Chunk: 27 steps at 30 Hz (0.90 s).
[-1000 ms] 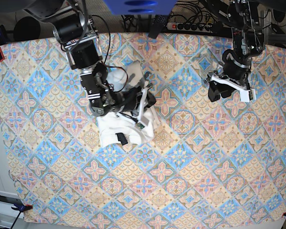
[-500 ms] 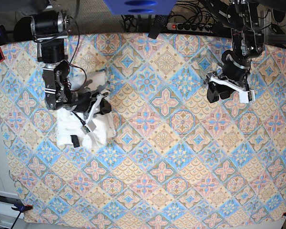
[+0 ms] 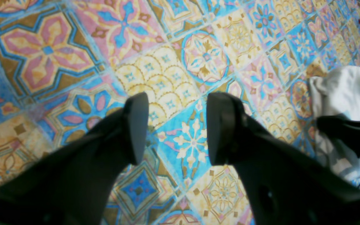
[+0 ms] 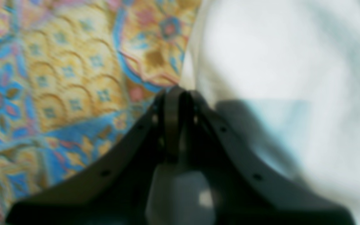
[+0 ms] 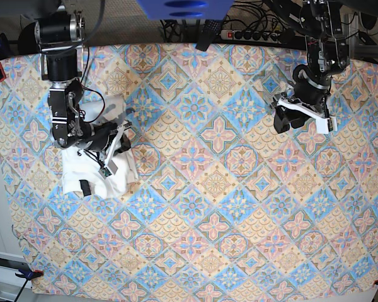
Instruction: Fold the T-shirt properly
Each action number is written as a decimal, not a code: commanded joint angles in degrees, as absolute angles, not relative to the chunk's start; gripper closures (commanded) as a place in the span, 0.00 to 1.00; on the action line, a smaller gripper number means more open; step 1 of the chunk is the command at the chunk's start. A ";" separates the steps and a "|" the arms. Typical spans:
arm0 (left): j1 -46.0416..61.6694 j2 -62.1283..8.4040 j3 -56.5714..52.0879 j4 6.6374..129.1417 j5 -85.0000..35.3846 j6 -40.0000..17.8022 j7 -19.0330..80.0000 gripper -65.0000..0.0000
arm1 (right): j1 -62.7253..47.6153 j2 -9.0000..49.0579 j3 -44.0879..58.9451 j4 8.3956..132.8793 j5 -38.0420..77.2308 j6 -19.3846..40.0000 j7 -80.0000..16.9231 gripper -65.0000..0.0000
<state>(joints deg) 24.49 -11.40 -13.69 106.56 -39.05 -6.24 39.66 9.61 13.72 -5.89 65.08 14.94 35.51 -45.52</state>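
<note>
T-shirt (image 5: pixel 94 173) bundle dragged further toward bench (image 5: pixel 239 239) 9 o'clock edge by right hand (image 5: pixel 116 139), clenched on fabric edge. Left hand (image 5: pixel 300 119) released, idle at 2 o'clock. Advice: set bundle flat, square edges before letting go.

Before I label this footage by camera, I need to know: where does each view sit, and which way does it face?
Base: overhead, looking straight down on the patterned tablecloth; both arms show.
Left wrist: on the left arm, looking down past the open left gripper at cloth, T-shirt far off.
Right wrist: on the right arm, close over the T-shirt; the shut right gripper shows at its edge.
Shared: all three show T-shirt and tablecloth.
</note>
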 commanded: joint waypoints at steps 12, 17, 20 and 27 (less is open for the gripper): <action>37.05 -15.25 -13.93 113.19 -39.52 -7.08 38.64 0.54 | -10.33 14.46 9.19 96.57 26.68 35.47 -52.18 0.92; 45.76 -17.98 -14.37 115.12 -39.60 -7.08 38.64 0.76 | -23.69 14.55 22.29 106.42 33.54 35.56 -54.55 0.92; 51.74 -19.56 -14.37 117.32 -39.60 -7.08 38.29 0.81 | -30.46 14.55 26.59 107.91 34.59 35.56 -55.25 0.92; 61.05 -19.65 -15.69 118.29 -39.52 -7.08 38.20 0.82 | -43.03 14.46 30.11 107.65 34.51 35.56 -54.90 0.92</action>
<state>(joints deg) 60.18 -19.25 -15.29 117.51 -39.46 -7.07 38.61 -42.68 13.65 29.50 106.87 33.69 35.29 -55.77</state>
